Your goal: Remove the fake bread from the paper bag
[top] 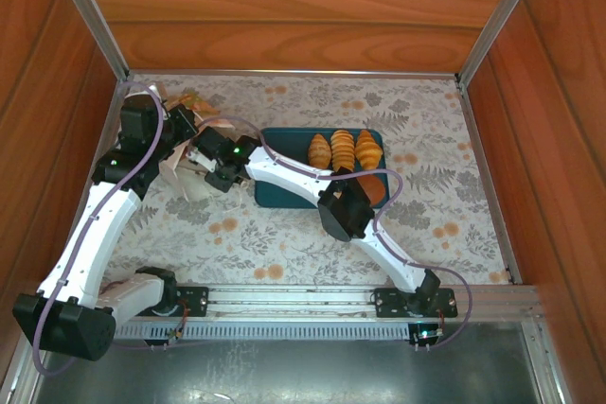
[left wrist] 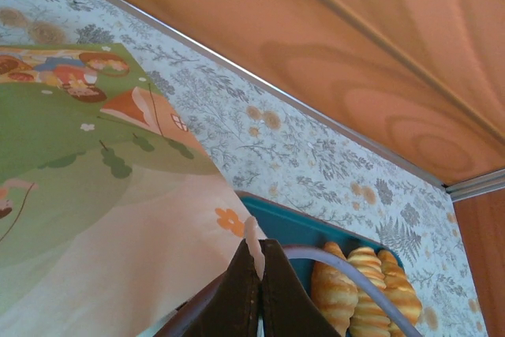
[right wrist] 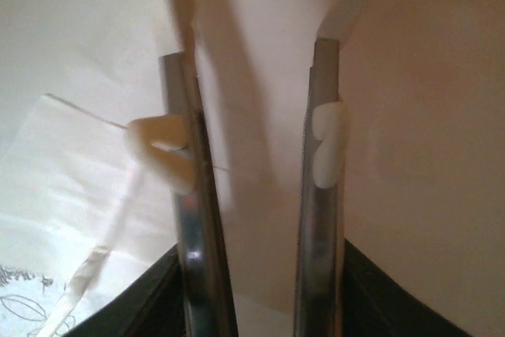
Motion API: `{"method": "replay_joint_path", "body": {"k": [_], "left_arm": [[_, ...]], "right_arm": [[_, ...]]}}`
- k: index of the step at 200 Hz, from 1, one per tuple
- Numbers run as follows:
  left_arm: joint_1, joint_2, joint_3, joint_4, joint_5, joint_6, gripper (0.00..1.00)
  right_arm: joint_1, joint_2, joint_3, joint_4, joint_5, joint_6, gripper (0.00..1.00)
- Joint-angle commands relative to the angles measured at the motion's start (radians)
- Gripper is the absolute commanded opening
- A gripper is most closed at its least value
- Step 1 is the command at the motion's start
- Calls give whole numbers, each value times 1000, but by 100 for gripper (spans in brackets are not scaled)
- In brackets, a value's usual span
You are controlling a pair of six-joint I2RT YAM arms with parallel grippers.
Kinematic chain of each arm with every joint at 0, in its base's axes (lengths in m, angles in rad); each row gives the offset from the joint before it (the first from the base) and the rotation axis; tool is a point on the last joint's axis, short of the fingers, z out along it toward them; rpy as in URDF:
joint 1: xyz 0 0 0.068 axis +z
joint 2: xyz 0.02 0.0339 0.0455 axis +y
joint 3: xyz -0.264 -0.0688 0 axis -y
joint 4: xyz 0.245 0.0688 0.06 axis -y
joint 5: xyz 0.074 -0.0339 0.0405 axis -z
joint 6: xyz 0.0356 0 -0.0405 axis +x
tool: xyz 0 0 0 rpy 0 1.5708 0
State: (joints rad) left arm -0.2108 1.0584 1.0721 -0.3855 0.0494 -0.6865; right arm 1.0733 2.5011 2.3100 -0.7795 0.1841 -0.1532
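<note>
The paper bag point(top: 178, 180) lies on its side at the left of the table, its green printed panel point(left wrist: 87, 155) close in the left wrist view. My left gripper point(top: 186, 126) point(left wrist: 257, 256) is shut on a thin edge of the bag's paper. My right gripper point(top: 204, 171) point(right wrist: 251, 61) reaches into the bag's mouth; its fingers point(right wrist: 188, 195) stand open with nothing between them, and white paper walls surround them. No bread shows inside the bag. Three ridged croissants point(top: 343, 149) point(left wrist: 364, 290) lie side by side on a teal tray point(top: 284, 144) point(left wrist: 288, 226), and another brown piece point(top: 377, 187) lies partly under my right arm.
Wooden walls with metal rails close in the floral-covered table point(top: 426, 139) on three sides. The right arm's forearm point(top: 289, 177) stretches across the tray's near part. A grey cable point(left wrist: 371, 282) crosses in front of the croissants. Small white pads sit on the right fingers.
</note>
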Motion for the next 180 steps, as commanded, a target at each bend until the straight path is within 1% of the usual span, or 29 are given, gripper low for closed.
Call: {"method": "replay_joint_path", "body": {"k": [1, 44, 82, 111, 128, 156, 180], "left_arm": [[-5, -15, 28, -1, 1, -6, 0], [-5, -16, 22, -2, -6, -4, 0], [-5, -17, 17, -2, -23, 3, 0], [-5, -25, 10, -4, -54, 11, 0], [-4, -32, 2, -12, -79, 14, 0], [-5, -31, 3, -16, -88, 19, 0], [-5, -22, 6, -17, -80, 15, 0]], "right_arm": [[3, 15, 33, -14, 29, -9, 39], [5, -9, 35, -25, 25, 0, 26], [4, -52, 21, -38, 39, 10, 18], [6, -118, -40, -34, 42, 15, 13], [7, -166, -97, -23, 44, 26, 12], [8, -226, -177, -35, 43, 45, 11], [8, -257, -221, -48, 46, 75, 15]]}}
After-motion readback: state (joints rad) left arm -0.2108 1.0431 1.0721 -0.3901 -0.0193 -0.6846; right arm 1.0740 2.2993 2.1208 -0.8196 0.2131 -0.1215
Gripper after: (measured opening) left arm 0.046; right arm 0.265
